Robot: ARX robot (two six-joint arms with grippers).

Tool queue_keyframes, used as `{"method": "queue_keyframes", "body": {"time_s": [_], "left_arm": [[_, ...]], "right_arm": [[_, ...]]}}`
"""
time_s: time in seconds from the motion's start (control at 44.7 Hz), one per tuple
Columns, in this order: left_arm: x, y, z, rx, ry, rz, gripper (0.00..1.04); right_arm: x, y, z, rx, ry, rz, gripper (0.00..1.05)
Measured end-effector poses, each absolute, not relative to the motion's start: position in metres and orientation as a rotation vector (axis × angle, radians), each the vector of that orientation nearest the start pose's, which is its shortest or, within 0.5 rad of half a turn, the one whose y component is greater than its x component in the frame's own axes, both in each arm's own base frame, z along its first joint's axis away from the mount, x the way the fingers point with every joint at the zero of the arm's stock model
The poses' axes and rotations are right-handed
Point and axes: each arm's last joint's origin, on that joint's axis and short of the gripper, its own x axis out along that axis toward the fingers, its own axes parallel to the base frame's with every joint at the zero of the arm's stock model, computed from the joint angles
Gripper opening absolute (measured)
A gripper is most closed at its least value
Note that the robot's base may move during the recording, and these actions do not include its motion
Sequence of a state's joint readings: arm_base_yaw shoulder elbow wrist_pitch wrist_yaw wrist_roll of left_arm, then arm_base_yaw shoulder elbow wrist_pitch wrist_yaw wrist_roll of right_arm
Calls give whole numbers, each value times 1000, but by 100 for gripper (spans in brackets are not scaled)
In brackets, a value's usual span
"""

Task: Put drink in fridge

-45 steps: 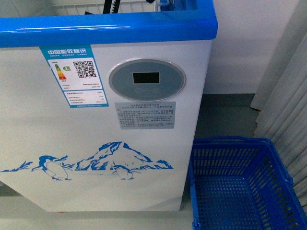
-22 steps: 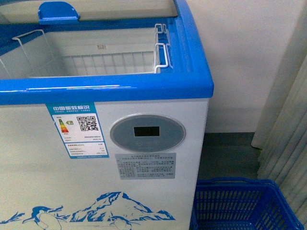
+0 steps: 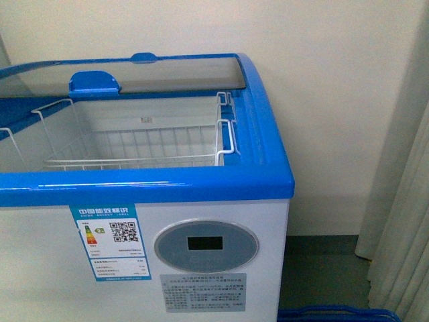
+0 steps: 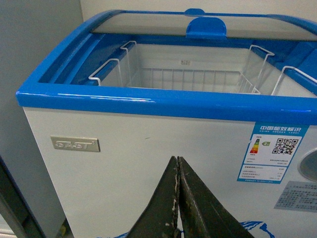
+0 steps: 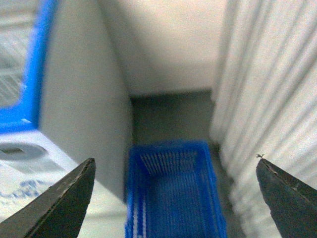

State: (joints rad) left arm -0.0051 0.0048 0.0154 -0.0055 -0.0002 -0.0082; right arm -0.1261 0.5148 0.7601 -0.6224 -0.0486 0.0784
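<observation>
Fridge and basket on a grey floor

The grey floor carries the white, blue-rimmed fridge, which stands against the wall. A blue basket sits on the floor just beside the fridge's side, between it and the white curtain; only the basket's rim shows in the front view.

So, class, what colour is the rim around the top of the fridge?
Bright blue; the fridge's rim shows best in the front view.
</observation>
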Motion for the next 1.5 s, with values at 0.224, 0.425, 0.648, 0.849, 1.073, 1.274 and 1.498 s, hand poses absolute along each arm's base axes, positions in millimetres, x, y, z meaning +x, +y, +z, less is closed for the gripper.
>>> {"method": "queue_keyframes", "body": {"time_s": [0.224,0.425,0.648,0.849,1.073,1.274,1.498], "left_arm": [[97,-1,168,-8,-6,-5,3],[97,0,168,-8,-6,-5,3],[97,-1,168,-8,-6,-5,3],[97,0,168,-8,-6,-5,3],[97,-1,168,-8,-6,-5,3],[97,-1,168,-8,-6,-5,3],[97,-1,168,-8,-6,-5,19]], "right_arm": [[98,0,270,11,-2,0,53],[98,0,230,6,1,-1,8],[98,0,208,4,9,-2,3],[98,0,194,4,8,-2,3],[98,0,184,4,9,-2,3],[98,0,178,4,2,-2,3],[96,0,175,2,-28,-1,14]]}}
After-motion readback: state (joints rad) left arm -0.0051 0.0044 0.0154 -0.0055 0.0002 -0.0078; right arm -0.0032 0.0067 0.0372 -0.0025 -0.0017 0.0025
